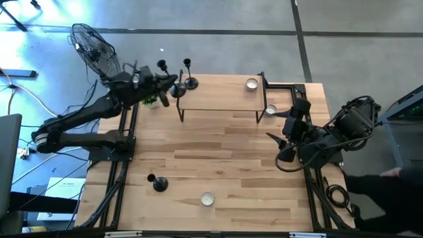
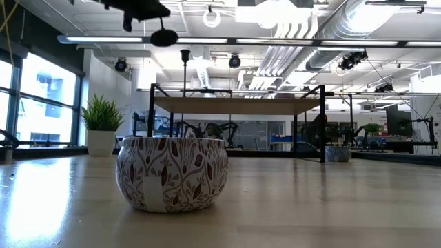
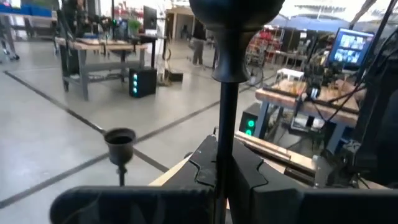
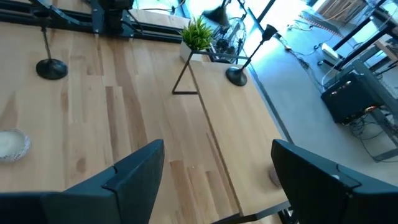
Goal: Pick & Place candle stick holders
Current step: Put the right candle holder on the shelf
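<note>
High view, lower edge of the table [image 1: 225, 158]: a short black candle holder [image 1: 158, 184] stands at lower left, with a silvery tealight cup [image 1: 207, 198] just to its right, apart from it.
Low view, close up: a patterned round tin [image 2: 172, 172] sits on the wood at centre left, filling the near part of the frame.
Right gripper [image 1: 280, 144]: at the right side of the table in the high view, hanging over the wood, its jaws spread wide apart and holding nothing.
Raised shelf [image 1: 218, 99]: a wooden platform on black legs at the top centre of the high view; one tealight cup [image 1: 252, 84] rests on its right end, and another cup [image 1: 270, 110] lies just below that end.
Left gripper [image 1: 173, 86]: at upper left of the high view, by the shelf's left end, jaws clamped together on the thin stem of a candle holder [image 3: 233, 37], lifted off the surface.
Third candle holder [image 1: 190, 78]: upright at the shelf's left end, just right of the left gripper.
Small green plant [image 1: 151, 100]: beside the left arm, at the table's top left corner.
Floor fan [image 1: 94, 47]: far upper left, off the table.
</note>
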Controlling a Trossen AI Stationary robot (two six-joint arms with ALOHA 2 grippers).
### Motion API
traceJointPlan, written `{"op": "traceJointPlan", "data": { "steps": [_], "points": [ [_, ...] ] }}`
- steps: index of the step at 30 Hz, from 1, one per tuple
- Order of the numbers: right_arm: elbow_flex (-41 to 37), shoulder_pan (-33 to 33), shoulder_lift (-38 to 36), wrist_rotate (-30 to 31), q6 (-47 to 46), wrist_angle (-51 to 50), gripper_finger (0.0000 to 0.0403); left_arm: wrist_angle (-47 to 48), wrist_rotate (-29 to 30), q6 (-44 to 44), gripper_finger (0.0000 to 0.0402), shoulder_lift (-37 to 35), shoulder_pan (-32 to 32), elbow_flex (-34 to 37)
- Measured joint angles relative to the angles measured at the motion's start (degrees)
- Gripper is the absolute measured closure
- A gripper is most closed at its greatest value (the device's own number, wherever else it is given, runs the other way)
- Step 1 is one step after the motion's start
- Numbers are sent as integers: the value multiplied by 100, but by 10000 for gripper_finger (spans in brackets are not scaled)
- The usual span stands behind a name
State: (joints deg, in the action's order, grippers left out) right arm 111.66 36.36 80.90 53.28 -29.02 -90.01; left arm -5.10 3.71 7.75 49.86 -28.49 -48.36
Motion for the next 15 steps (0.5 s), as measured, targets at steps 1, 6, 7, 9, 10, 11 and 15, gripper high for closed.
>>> {"op": "traceJointPlan", "data": {
  "steps": [1, 6, 7, 9, 10, 11, 15],
  "points": [
    [0, 0, 0, 17, -2, 1, 112, -123, -25, 0, 398, 104, 0, 6],
    [0, 0, 0, 21, -21, 0, 112, -791, -279, -235, 398, 624, -3, 6],
    [0, 0, 0, 19, -37, 0, 112, -864, -297, -292, 397, 714, -31, 6],
    [0, 0, 0, -13, -47, 0, 112, -871, -370, -288, 393, 842, -188, 6],
    [0, 0, 0, -33, -57, 0, 112, -850, -454, -233, 393, 901, -290, 6],
    [0, 0, 0, -61, -76, 2, 112, -825, -543, -133, 392, 967, -388, 6],
    [0, 0, 0, -118, -102, 0, 112, -812, -1157, 205, 396, 1227, -800, 10]
  ]
}}
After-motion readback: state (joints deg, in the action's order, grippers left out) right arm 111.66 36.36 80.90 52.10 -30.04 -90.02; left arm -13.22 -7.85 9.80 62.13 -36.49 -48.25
